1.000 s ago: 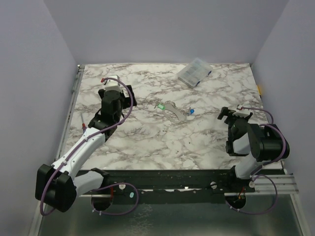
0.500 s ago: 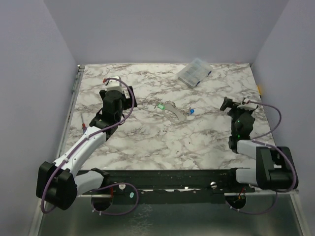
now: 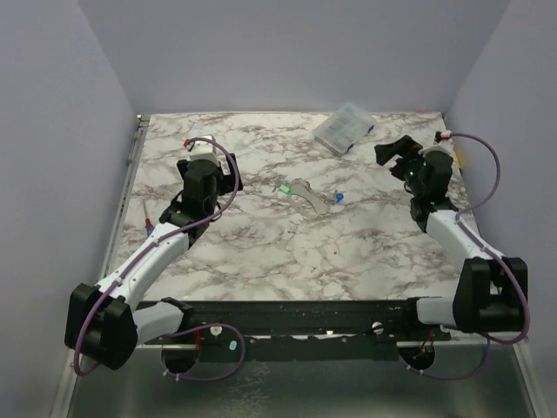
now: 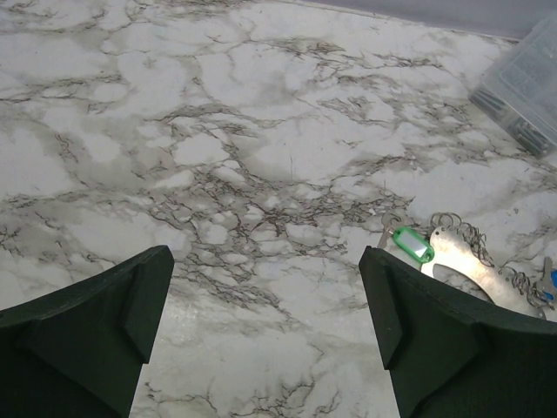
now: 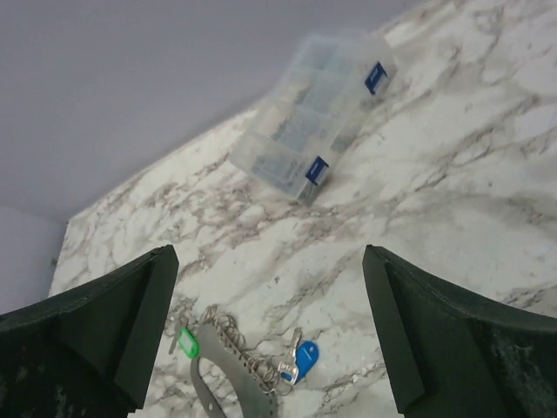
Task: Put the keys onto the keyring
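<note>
Between left pincer [image 3: 232, 172] and right pincer [image 3: 389, 151], touching neither: keyring [image 3: 309, 197], keys [image 3: 285, 188].

You get no readable text, number or brand here. The clear compartment box [image 5: 305, 113] carries two blue patches [image 5: 315, 170] on its side, any lettering too small to tell. The green key tag [image 4: 412, 245], well apart from the box, shows nothing legible.

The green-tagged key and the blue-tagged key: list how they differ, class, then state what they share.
1. The green-tagged key has a green tag; the blue-tagged key a blue one.
2. In the top view the green-tagged key lies by the left end of the keyring, the blue-tagged key by its right end.
Shared: both lie on the marble table, unheld.
</note>
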`<action>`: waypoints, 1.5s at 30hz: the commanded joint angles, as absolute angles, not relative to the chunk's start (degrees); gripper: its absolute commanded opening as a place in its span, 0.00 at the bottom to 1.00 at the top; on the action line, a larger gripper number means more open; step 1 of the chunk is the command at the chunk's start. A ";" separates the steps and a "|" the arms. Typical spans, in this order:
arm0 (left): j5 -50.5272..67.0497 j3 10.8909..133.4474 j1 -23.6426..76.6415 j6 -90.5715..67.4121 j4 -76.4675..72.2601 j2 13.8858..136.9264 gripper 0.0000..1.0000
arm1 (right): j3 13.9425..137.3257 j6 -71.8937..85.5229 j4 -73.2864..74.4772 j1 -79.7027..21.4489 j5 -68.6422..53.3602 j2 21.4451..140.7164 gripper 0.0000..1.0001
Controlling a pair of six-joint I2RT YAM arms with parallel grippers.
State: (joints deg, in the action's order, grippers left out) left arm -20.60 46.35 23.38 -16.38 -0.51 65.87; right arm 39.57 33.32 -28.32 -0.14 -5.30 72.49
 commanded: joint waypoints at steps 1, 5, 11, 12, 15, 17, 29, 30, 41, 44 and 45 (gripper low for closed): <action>-19.69 46.88 23.58 -15.29 -0.13 66.21 0.99 | 48.85 39.65 -6.62 -2.95 -6.13 80.05 1.00; -18.64 47.04 23.56 -15.19 -0.09 66.43 0.99 | 57.54 39.12 4.60 -7.26 -0.74 87.57 0.99; -17.78 47.05 23.56 -14.77 -0.09 66.32 0.97 | 65.48 40.73 14.52 -13.88 6.85 94.21 0.97; -17.68 47.10 23.61 -14.73 -0.09 66.30 0.96 | 66.19 41.12 15.15 -14.86 7.17 95.03 0.96; -17.20 47.12 23.56 -14.82 -0.09 66.19 0.95 | 68.86 41.63 17.09 -17.98 8.09 98.12 0.89; -16.90 47.18 23.58 -14.70 -0.09 66.01 0.94 | 71.89 41.94 19.85 -19.98 9.60 101.06 0.86; -16.31 47.16 23.55 -14.73 -0.09 65.18 0.90 | 77.22 43.07 22.27 -25.30 10.10 109.74 0.59; -16.32 47.07 23.60 -14.78 -0.09 65.07 0.90 | 77.39 42.99 22.32 -25.43 10.09 110.20 0.58; -16.45 47.17 23.58 -14.76 -0.09 64.38 0.90 | 77.20 42.55 22.87 -26.65 10.50 112.30 0.43; -16.33 47.18 23.51 -14.81 -0.12 64.38 0.90 | 77.09 42.45 23.20 -26.86 10.63 112.65 0.37; -16.34 47.20 23.55 -14.80 -0.09 64.35 0.90 | 77.08 42.48 23.27 -26.91 10.63 112.79 0.33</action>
State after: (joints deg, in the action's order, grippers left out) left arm -17.39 46.37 23.38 -15.20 -0.51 65.67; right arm 76.58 42.50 21.39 -26.17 8.78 111.11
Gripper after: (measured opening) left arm 0.898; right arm 0.373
